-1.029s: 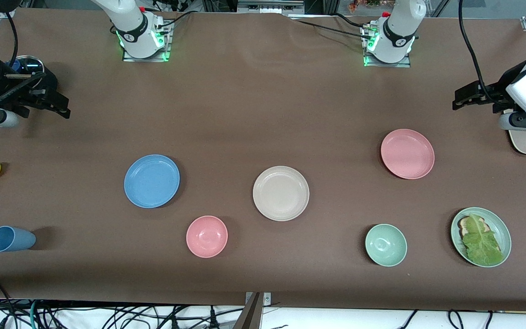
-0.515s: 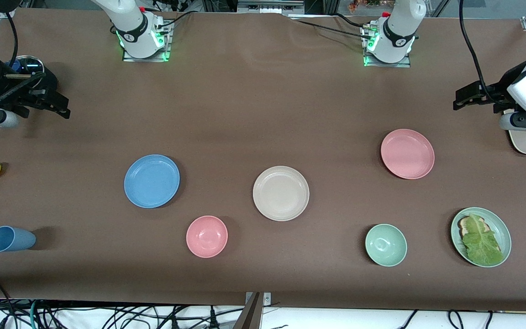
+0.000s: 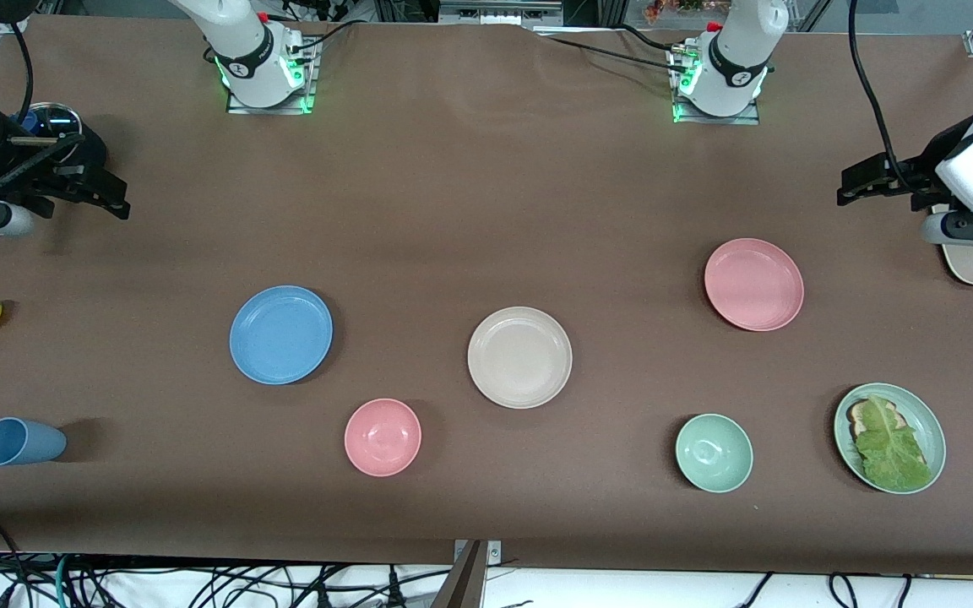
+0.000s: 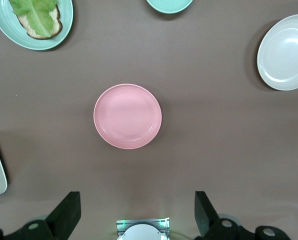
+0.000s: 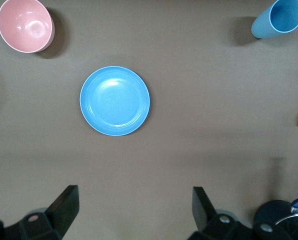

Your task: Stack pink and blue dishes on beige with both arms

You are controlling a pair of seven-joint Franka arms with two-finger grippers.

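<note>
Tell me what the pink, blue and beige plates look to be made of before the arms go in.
Pink plate: likely matte plastic or a fibre composite; flat pastel colour, soft sheen only.
Blue plate: same look, dull finish with one broad soft highlight.
Beige plate: same kind, slightly glossier in the left wrist view.
None shows a hard ceramic glaze, but looks alone cannot rule it out.

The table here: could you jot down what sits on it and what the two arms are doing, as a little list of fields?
Beige plate: mid-table, bare, nothing stacked on it.
Blue plate: lying flat toward the right arm's end, untouched.
Pink plate: lying flat toward the left arm's end, untouched.
Left pincer: open, empty, raised over the table with the pink plate in its camera's view.
Right pincer: open, empty, raised over the table with the blue plate in its camera's view.
Stacking: not yet begun.
</note>
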